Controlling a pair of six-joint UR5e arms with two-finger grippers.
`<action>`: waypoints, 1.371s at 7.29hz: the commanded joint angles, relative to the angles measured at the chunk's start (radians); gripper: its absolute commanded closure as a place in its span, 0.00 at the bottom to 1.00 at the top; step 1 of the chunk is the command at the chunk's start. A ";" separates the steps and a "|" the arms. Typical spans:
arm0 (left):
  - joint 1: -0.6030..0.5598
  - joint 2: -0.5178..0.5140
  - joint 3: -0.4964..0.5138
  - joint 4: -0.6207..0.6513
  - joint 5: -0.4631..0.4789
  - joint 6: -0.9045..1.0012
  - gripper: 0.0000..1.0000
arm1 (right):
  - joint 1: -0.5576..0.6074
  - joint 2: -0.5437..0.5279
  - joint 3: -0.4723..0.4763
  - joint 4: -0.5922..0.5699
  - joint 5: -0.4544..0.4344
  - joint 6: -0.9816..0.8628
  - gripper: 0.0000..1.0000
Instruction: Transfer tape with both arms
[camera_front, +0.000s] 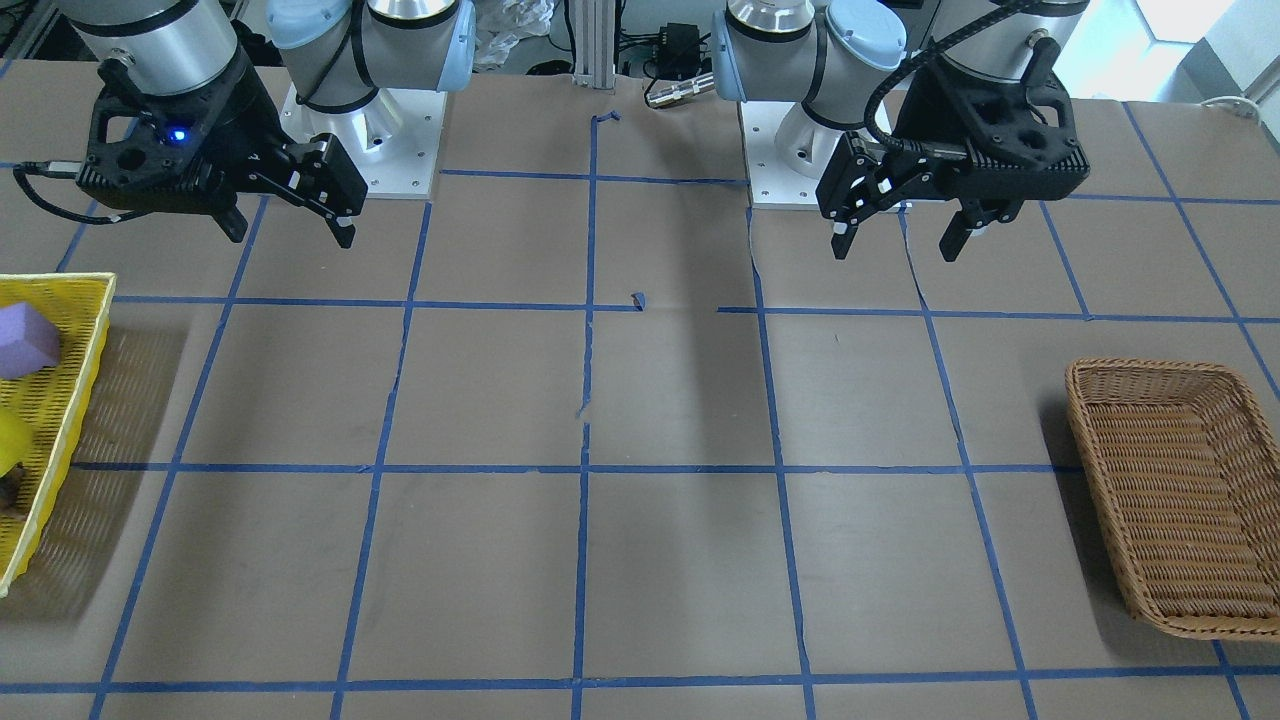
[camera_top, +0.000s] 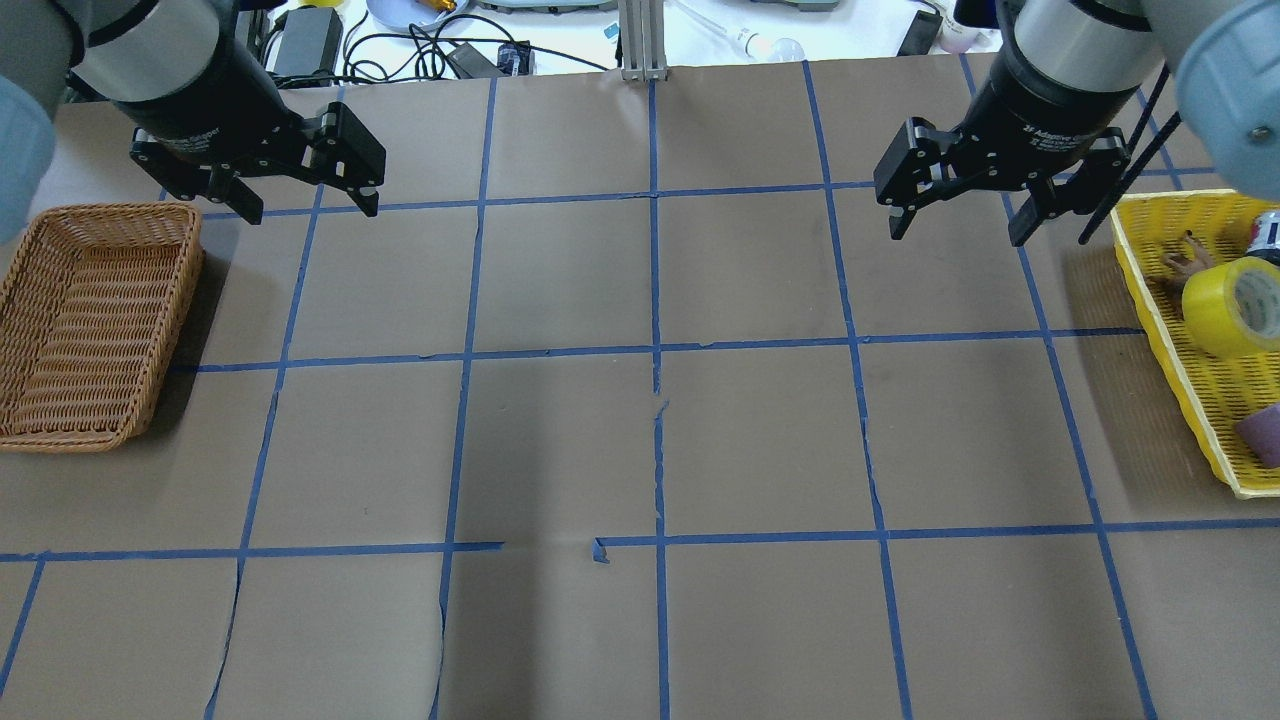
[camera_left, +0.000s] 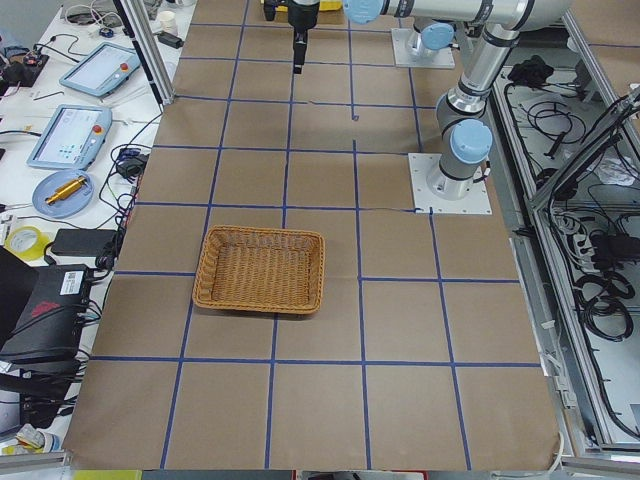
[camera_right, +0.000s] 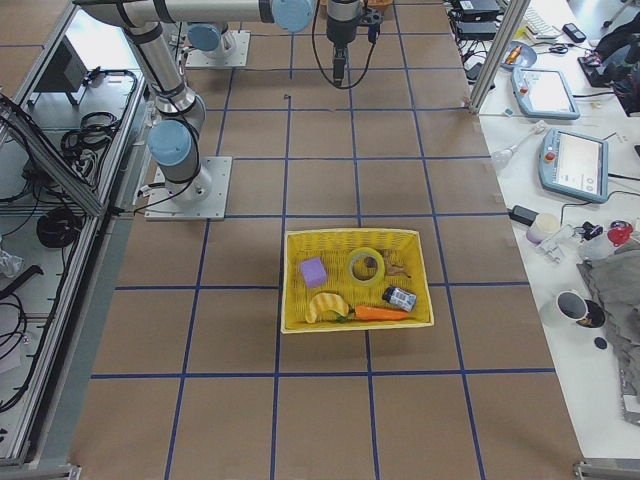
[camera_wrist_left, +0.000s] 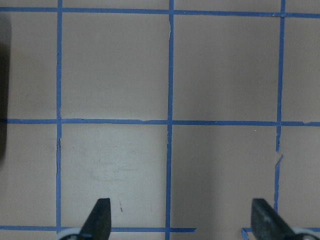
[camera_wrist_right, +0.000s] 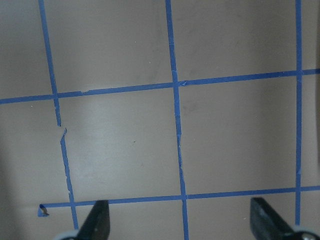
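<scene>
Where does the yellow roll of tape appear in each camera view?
Exterior front-facing: the tape is a yellow sliver at the left edge, in the yellow basket.
Overhead exterior: tape at the right edge, in the yellow basket.
Exterior left: cannot be made out.
Exterior right: tape near the centre, beside the purple block.
Left wrist: not in it.
Right wrist: not in it.
Shared landmark: the yellow basket.

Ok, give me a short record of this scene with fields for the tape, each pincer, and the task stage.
tape: in the yellow basket, robot's right side
left pincer: open, holding nothing, above the table near the wicker basket
right pincer: open, holding nothing, above the table near the yellow basket
stage: tape not yet grasped
</scene>
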 joint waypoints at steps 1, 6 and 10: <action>0.000 0.003 -0.002 -0.002 0.000 -0.002 0.00 | 0.000 -0.002 0.001 0.000 -0.001 0.001 0.00; 0.000 -0.005 0.012 0.000 -0.001 0.003 0.00 | 0.000 -0.001 0.003 -0.005 0.000 0.002 0.00; 0.000 -0.007 0.007 0.000 -0.001 0.000 0.00 | 0.000 -0.001 0.003 0.001 -0.001 0.002 0.00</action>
